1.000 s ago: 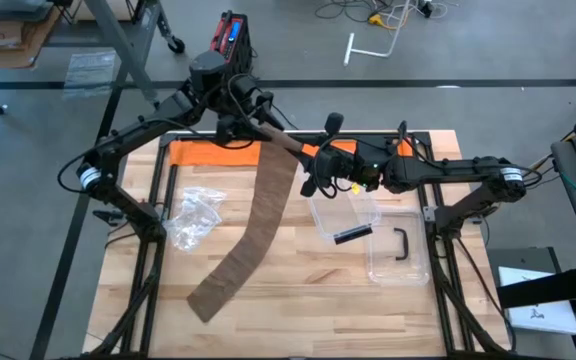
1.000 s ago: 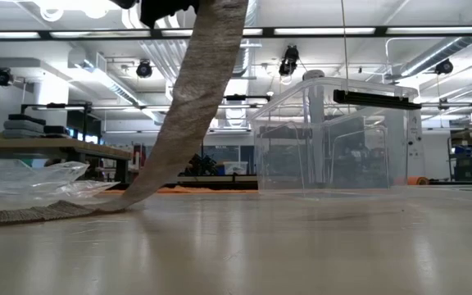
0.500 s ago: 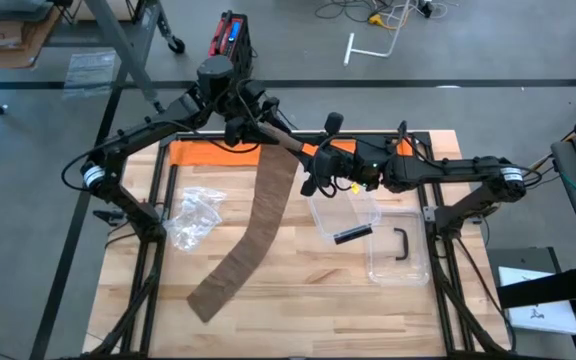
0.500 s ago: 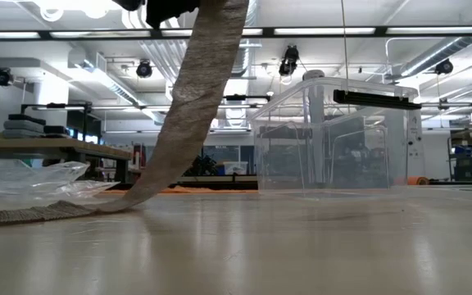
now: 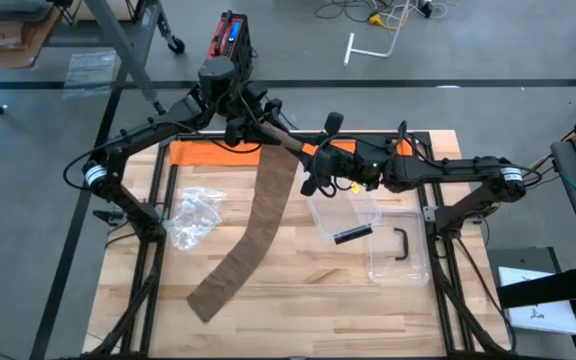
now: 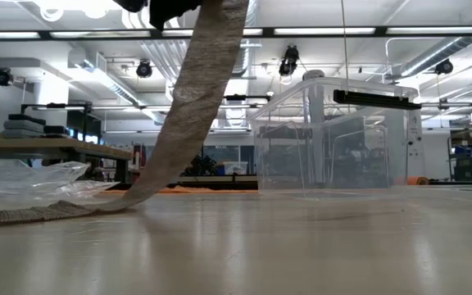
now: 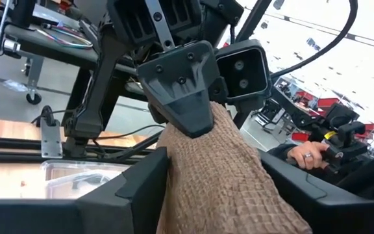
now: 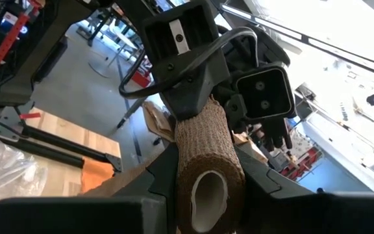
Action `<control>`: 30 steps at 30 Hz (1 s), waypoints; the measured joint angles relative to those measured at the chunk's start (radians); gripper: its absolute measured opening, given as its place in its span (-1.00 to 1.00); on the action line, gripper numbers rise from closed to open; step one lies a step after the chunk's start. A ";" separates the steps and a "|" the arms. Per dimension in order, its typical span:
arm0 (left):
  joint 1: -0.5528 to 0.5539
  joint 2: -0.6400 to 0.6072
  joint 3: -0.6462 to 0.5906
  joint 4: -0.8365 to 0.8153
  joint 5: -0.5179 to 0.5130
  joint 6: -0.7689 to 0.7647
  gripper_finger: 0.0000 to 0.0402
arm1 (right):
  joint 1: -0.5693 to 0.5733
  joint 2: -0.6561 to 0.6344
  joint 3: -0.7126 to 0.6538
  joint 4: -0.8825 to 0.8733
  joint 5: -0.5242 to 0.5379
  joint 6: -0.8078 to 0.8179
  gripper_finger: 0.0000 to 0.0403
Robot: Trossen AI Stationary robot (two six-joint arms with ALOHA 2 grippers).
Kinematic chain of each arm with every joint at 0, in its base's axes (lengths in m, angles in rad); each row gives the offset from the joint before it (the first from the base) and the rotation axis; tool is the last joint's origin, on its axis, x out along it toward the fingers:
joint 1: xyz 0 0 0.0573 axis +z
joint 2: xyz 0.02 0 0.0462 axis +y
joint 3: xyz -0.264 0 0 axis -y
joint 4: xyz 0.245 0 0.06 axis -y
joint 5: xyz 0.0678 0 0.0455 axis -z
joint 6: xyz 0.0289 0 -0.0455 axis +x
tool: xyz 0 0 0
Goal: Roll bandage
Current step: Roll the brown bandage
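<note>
The brown bandage roll [image 5: 288,143] is held high over the table's far middle, between my two grippers. My left gripper [image 5: 261,122] comes at it from the far left, and my right gripper [image 5: 313,165] from the right. Each is shut on one end of it. From the roll a loose strip [image 5: 266,195] slants down toward the near left. The strip's free end [image 5: 208,295] lies flat on the wooden table [image 5: 298,300]. In the low view the strip [image 6: 195,98] rises from the table and out of the picture's top. My left gripper [image 7: 213,162] pinches the roll's sides [image 7: 174,175] between its two fingers at the end nearer to it. The fingers lie level, along the roll. The roll is clear of the table. My right gripper [image 8: 210,162] pinches the roll's opposite end [image 8: 187,175], where the hollow core [image 8: 210,192] faces its camera. Its fingers lie level, along the roll, one on each side. The strip hangs below.
A clear plastic box [image 5: 388,240] with black parts in it stands at the right. A crumpled plastic bag [image 5: 193,215] lies at the left, and an orange pad [image 5: 208,153] lies along the far edge. A person's hand [image 7: 307,156] shows beyond the table.
</note>
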 joint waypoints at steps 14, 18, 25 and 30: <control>0.000 0.000 0.000 0.011 0.003 0.037 -0.35 | 0.000 -0.002 0.001 -0.008 -0.001 0.134 -0.35; 0.000 0.001 0.000 0.017 -0.005 0.110 -0.30 | 0.001 -0.015 0.001 -0.015 -0.011 0.290 -0.08; 0.002 -0.005 0.000 0.018 -0.019 0.356 -0.38 | 0.002 -0.087 0.002 -0.079 -0.008 0.587 0.43; 0.002 -0.015 0.000 0.025 -0.016 0.574 -0.37 | 0.001 -0.102 0.001 -0.106 -0.004 0.718 0.64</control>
